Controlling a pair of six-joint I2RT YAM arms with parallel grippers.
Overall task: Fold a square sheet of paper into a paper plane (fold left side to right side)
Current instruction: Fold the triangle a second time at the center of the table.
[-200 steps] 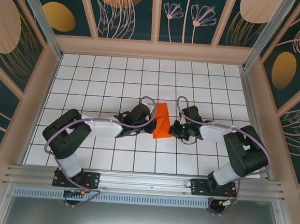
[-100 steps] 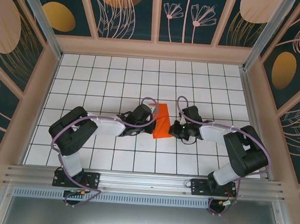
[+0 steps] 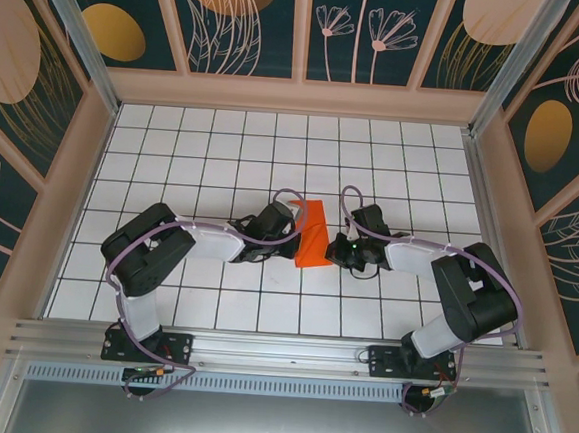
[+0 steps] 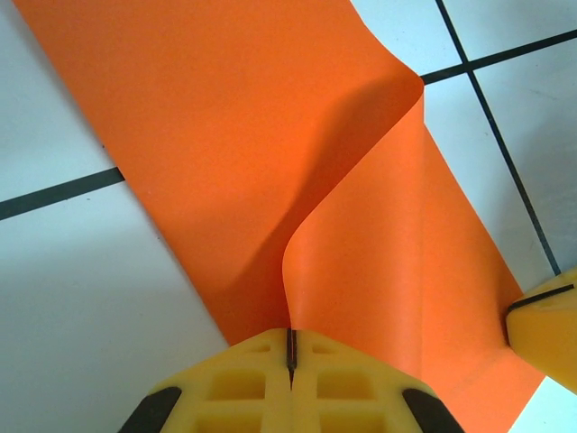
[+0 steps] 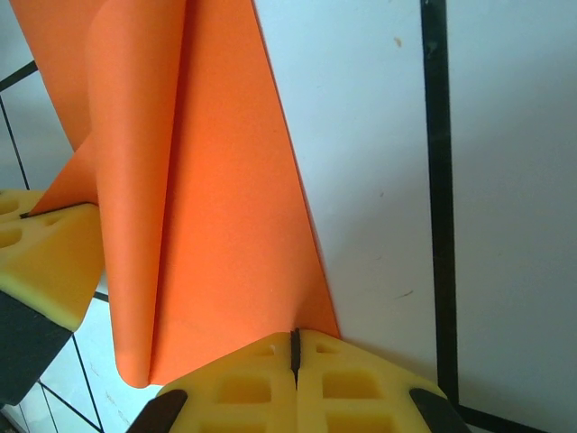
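White-grid tabletop (image 3: 374, 163): the square sheet of paper (image 3: 313, 233), plain orange, lies part-folded at mid-table between 2 arms. The left gripper (image 4: 290, 350) has its yellow jaws clamped on a raised, curling flap. The right gripper (image 5: 294, 347) has its jaws clamped on the opposite edge.

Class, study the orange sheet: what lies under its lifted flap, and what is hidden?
Under the lifted flap of the square sheet of paper, pinched by the left gripper, lies the sheet's other half, shadowed. The table tiles beneath that half are covered.
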